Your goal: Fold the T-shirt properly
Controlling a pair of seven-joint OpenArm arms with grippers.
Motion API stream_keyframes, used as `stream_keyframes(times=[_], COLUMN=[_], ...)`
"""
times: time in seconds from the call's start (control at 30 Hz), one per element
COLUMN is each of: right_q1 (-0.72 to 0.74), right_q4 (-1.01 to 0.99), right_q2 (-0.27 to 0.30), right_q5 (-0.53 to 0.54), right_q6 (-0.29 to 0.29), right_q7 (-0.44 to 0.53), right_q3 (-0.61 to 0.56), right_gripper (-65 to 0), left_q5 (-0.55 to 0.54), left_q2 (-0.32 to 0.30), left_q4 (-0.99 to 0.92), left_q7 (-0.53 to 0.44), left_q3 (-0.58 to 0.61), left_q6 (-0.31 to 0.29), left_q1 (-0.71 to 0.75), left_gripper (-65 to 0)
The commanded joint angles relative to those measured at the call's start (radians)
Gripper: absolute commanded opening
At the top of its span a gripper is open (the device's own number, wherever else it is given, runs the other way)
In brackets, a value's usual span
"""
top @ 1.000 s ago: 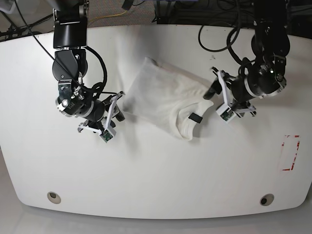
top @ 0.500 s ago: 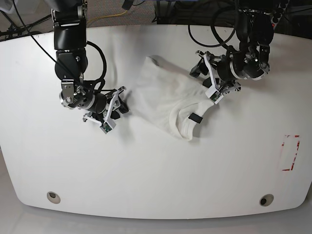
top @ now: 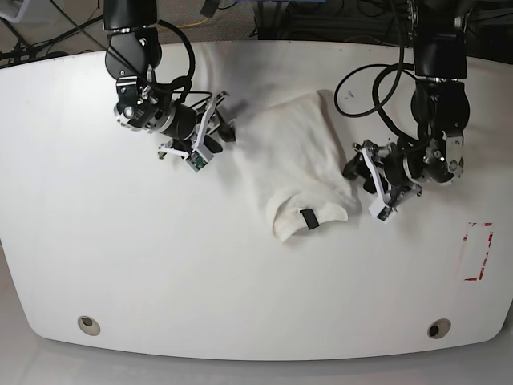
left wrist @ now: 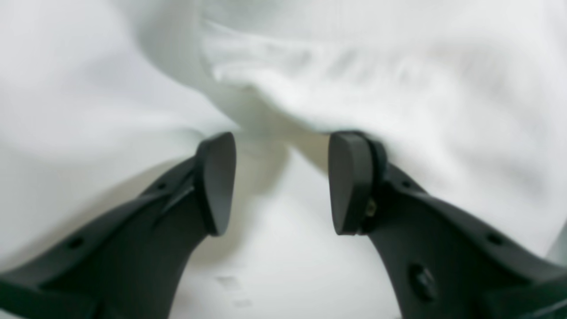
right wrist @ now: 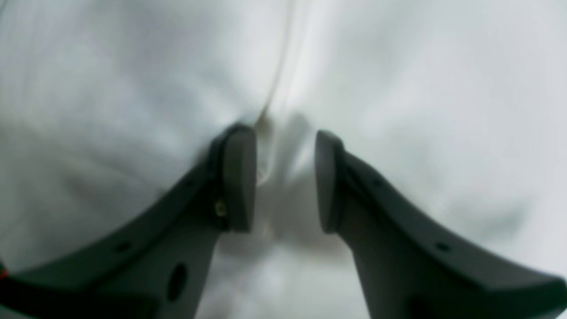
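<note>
Between the two hands, on the white table [top: 120, 265], lies the T-shirt [top: 296, 164], plain side up, collar toward the front edge. The right hand [top: 210, 138] stands apart, narrow, just off the shirt's upper corner. The left hand [top: 370, 186] gapes wider beside its sleeve edge, holding nothing. Bare table surrounds both.

Bare table [top: 160, 265] lies open below the T-shirt [top: 300, 156] (arms flank it).
</note>
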Motion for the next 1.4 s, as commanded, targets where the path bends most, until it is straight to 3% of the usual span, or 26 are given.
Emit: stream_keyframes(times=[0.0,0.13,0.27,0.47,0.53,0.67,0.73,0.93,1.07,1.2,1.37], right_q1=[-0.002,-0.009,-0.009,-0.009,-0.009,-0.009,-0.009,0.0,0.0,0.0,0.0], right_q4=[0.046,0.063,0.065,0.12,0.132,0.132,0.132,0.129,0.132,0.134,0.14], right_q2=[-0.031,-0.07,-0.099,-0.059,-0.028,-0.013,-0.013,-0.013,-0.016,-0.016,-0.013], right_q5=[0.012,0.012,0.012,0.015,0.021,0.023,0.023,0.024,0.024,0.024,0.024], right_q6=[0.006,0.006,0.006,0.006,0.006,0.006,0.006,0.006,0.006,0.006,0.006], right_q7=[-0.01,-0.042,-0.045,-0.045,-0.045,-0.047,-0.047,-0.099,-0.113,-0.114,-0.114], right_q3=[-0.03,-0.103,-0.125,-0.123,-0.114,-0.008,0.033,0.137,0.188,0.208,0.21], right_gripper=[-44.7,-44.7,-44.7,-44.7,-44.7,-44.7,-44.7,-44.7,-44.7,-44.7,-44.7], left_q5=[-0.016,-0.016,-0.016,-0.009,-0.006,0.103,0.152,0.324,0.396,0.4,0.396], left_q2=[-0.029,-0.071,-0.072,0.026,0.067,0.138,0.166,0.261,0.294,0.287,0.207], left_q4=[0.017,0.122,0.269,0.416,0.419,0.418,0.41,0.297,0.209,0.148,0.105], left_q7=[-0.013,0.022,0.085,0.114,0.111,0.1,0.076,-0.142,-0.242,-0.325,-0.34], left_q3=[-0.006,-0.036,-0.049,-0.045,-0.013,0.112,0.153,0.218,0.198,0.139,0.029], left_q6=[-0.002,-0.002,-0.002,0.006,0.04,0.224,0.282,0.399,0.431,0.431,0.423], left_q1=[-0.054,-0.063,-0.058,0.026,0.049,0.071,0.091,0.183,0.22,0.244,0.243], left_gripper=[-33.9,-33.9,-33.9,-33.8,-33.3,-22.1,-19.0,-18.5,-18.5,-18.5,-18.3])
